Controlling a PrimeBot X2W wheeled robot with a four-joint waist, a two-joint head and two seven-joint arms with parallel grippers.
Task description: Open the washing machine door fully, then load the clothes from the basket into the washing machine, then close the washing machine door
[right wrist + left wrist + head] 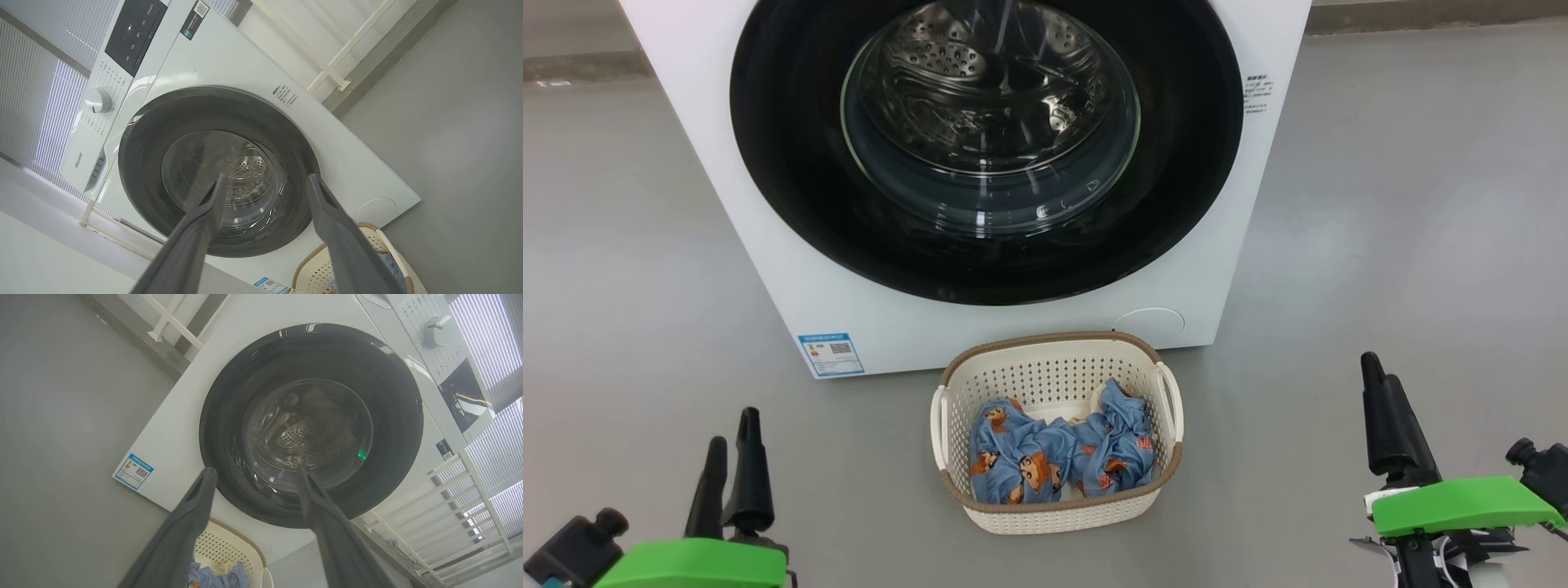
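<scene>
Left claw (733, 429) and right claw (1382, 369) both spread apart and empty, basket (1054, 369) between them, slightly ahead, clothes (1054, 461) bunched inside it, washing machine door (784, 163) shut, farther ahead beyond the basket, on the washing machine (768, 278)

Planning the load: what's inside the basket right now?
Crumpled blue bear-print clothes lie in the basket, toward its near side. Whatever lies beneath the fabric is covered.

Seemingly a home laundry area: a washing machine (809, 286) on grey floor (1405, 204), window blinds (486, 330) behind.
</scene>
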